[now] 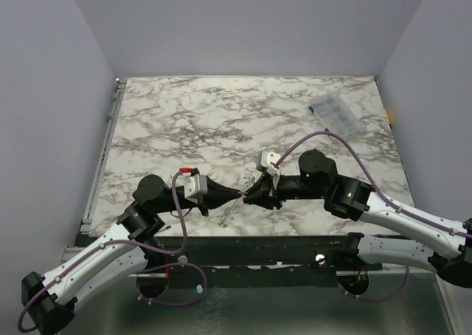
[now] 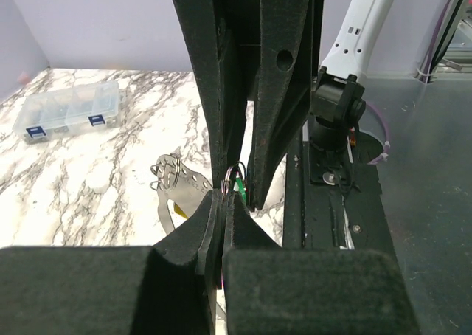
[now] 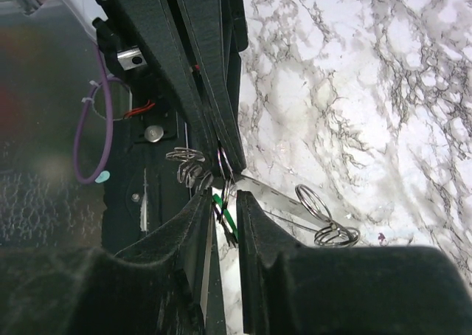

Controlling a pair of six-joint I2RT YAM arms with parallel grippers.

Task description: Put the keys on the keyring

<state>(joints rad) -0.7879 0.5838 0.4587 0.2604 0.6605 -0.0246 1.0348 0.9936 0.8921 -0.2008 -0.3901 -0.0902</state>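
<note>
Marble tabletop (image 1: 221, 114), near edge: your left gripper (image 2: 219, 220) clamps the floppy keyring (image 2: 168, 171); right gripper (image 3: 223, 202) moves to pinch the tiny, slippery green key (image 3: 225, 215) by its head.

A white marble-patterned table (image 1: 221, 114) with grey veins fills the middle of the scene. Plain lilac walls close it in on three sides: a back wall (image 1: 243, 25), a left wall (image 1: 44, 128) and a right wall (image 1: 435, 91). A metal rail (image 1: 103, 158) runs along the table's left edge. A clear plastic box (image 1: 335, 115) with compartments lies near the far right corner. A black strip (image 1: 295, 246) borders the near edge, and below it lies a dull steel sheet (image 1: 295, 313) with soft reflections. The light is even and soft, and shadows are faint.
</note>
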